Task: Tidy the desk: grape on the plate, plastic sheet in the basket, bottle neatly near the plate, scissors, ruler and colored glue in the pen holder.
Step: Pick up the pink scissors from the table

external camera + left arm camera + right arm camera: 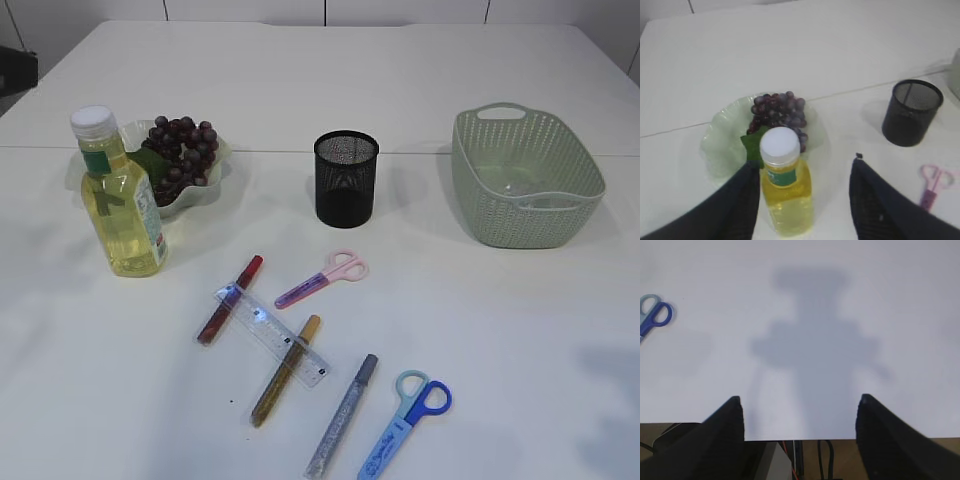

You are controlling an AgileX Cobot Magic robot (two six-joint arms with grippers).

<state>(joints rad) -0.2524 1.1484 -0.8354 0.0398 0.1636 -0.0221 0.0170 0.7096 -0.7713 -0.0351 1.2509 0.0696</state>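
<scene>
Left gripper (805, 195): both dark fingers (740, 200) enter at the lower edge of the left wrist frame, jaws parted. Right gripper (800, 435): fingers at the lower corners of the right wrist frame, jaws wide apart, gripping nothing.

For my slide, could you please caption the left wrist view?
Open left gripper above the oil bottle, beside grapes on the plate.

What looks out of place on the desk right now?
Loose items remain on the table: pink scissors, blue scissors, and three glue pens with the clear ruler lying across two. The pen holder looks empty. Nothing spilled or damaged.
</scene>
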